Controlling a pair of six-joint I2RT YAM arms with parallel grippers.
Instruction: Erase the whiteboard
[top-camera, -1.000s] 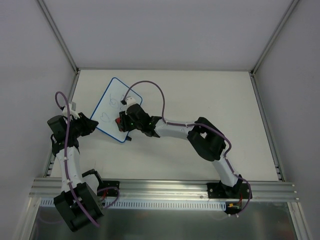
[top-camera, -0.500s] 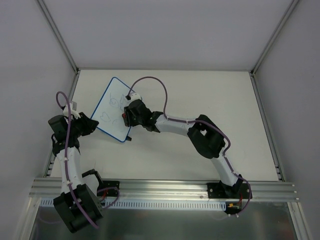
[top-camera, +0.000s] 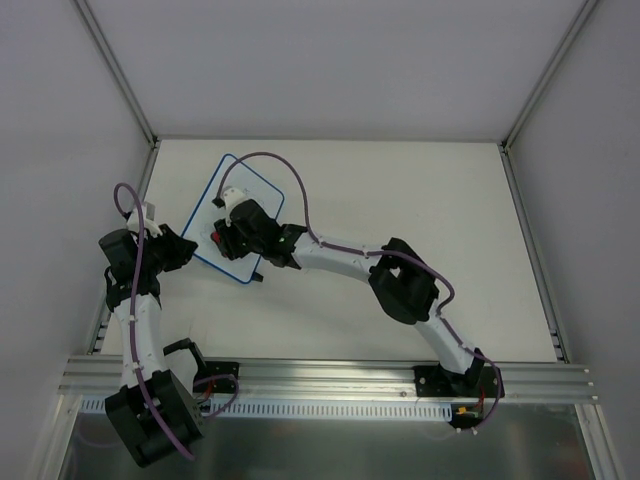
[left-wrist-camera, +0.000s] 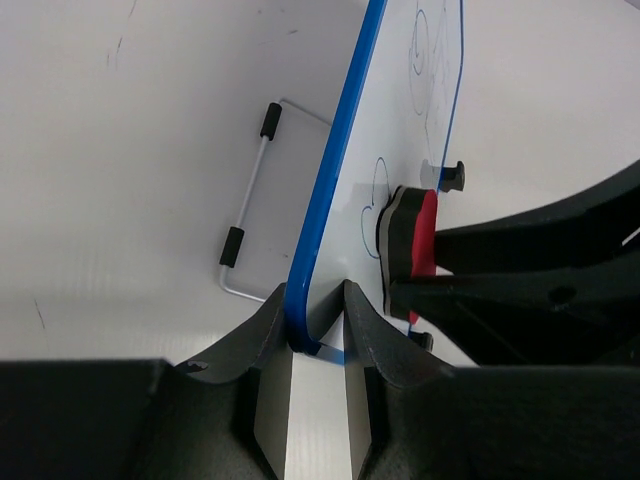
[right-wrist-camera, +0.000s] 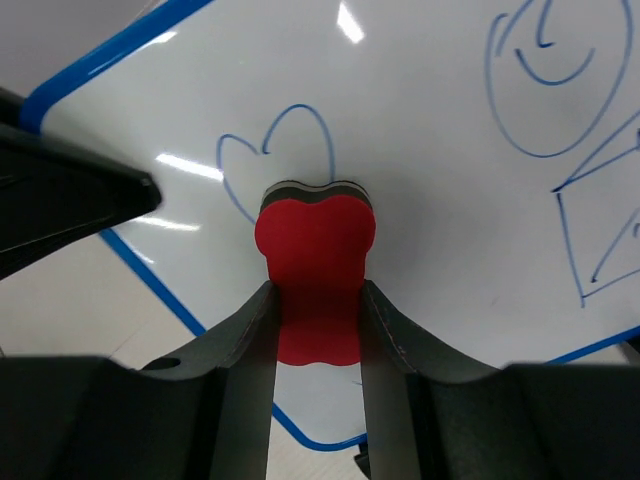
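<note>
The whiteboard (top-camera: 257, 188), white with a blue rim, lies at the table's back left with blue doodles on it. My left gripper (top-camera: 188, 250) is shut on its near-left edge; the wrist view shows the blue rim (left-wrist-camera: 335, 170) pinched between the jaws of that gripper (left-wrist-camera: 317, 310). My right gripper (top-camera: 226, 238) is shut on the red eraser (right-wrist-camera: 315, 240) and presses its dark felt face against the board (right-wrist-camera: 430, 200), right at the foot of a heart doodle (right-wrist-camera: 280, 150). A smiley (right-wrist-camera: 545, 70) and a house outline (right-wrist-camera: 600, 230) show further along the board.
A thin wire stand with black feet (left-wrist-camera: 250, 200) sticks out under the board's left side. The right arm (top-camera: 400, 280) stretches across the table's middle. Metal frame posts (top-camera: 120, 70) and side walls border the table.
My right gripper has slid the eraser leftward across the board, toward the left gripper and onto the heart doodle. The left gripper and the board have stayed put.
</note>
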